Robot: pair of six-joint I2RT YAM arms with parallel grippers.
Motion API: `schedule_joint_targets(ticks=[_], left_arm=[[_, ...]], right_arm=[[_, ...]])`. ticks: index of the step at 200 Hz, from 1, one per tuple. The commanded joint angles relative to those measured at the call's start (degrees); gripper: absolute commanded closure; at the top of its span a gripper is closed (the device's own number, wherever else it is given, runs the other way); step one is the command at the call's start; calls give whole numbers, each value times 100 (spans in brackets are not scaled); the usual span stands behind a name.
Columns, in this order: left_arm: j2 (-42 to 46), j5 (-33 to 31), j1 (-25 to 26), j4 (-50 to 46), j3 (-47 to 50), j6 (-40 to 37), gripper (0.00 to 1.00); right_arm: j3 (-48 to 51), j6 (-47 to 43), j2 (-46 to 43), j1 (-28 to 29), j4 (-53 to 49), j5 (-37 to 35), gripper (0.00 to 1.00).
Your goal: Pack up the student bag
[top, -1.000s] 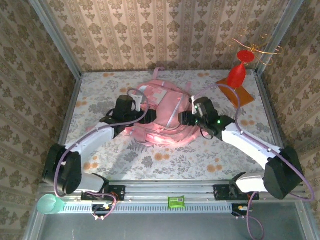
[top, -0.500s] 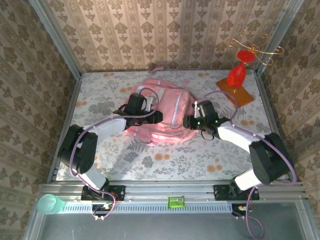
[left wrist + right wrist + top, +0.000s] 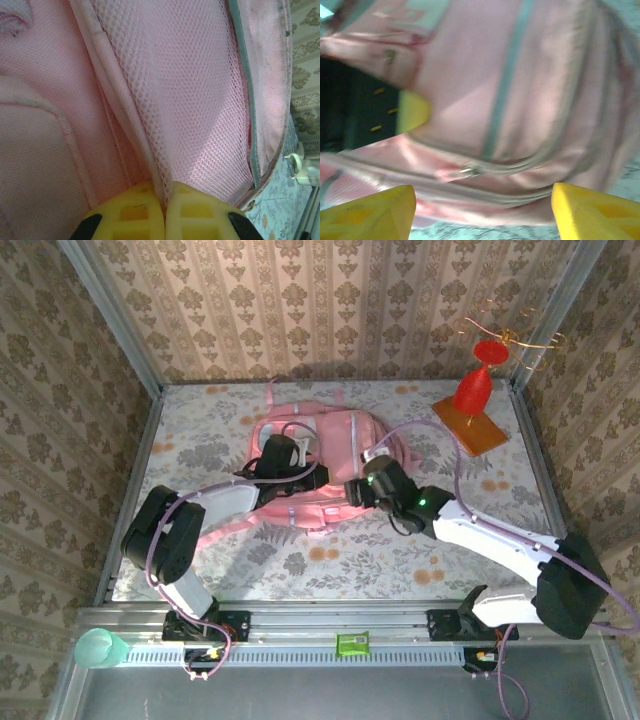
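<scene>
Left claw (image 3: 164,212) is shown clenched on a mesh fold (image 3: 145,150) near the middle of the student bag (image 3: 345,450), laid centrally on the tabletop (image 3: 200,440), with right claw (image 3: 482,210) released at its 4 o'clock; opening is judged in hand, and a zip pull (image 3: 470,171) is to be grasped next.

Legible text: none that we can read.

Entry 1: pale patch (image 3: 412,11) on the student bag (image 3: 335,465), at the bag's upper corner as the right wrist camera sees it. It carries pinkish marks that are too blurred for us to make out as letters or figures.

Entry 2: small green tag (image 3: 352,644), well apart from the student bag, toward the near edge. Any print on it is too small for us to tell.
</scene>
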State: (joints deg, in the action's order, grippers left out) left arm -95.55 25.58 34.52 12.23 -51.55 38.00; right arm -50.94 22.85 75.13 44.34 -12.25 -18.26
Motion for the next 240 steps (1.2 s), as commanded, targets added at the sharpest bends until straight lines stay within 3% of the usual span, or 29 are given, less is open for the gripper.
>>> schedule_joint_targets(ticks=[1, 33, 55, 107, 178, 240], left_arm=[[-66, 282, 115, 260, 110, 140, 100], [-68, 465, 116, 227, 62, 153, 100], [-43, 513, 116, 138, 15, 103, 100], [39, 531, 116, 45, -9, -15, 100], [92, 465, 116, -89, 18, -165, 100], [132, 326, 52, -270, 12, -362, 100]], right_arm=[[-9, 567, 498, 388, 277, -752, 28], [-255, 1217, 1215, 438, 350, -1028, 37], [-235, 1642, 1517, 444, 561, -1138, 37], [-364, 1636, 1982, 392, 985, -1488, 44], [-364, 1687, 2029, 325, 873, -1774, 73], [216, 1449, 1503, 217, 1153, -1500, 100]])
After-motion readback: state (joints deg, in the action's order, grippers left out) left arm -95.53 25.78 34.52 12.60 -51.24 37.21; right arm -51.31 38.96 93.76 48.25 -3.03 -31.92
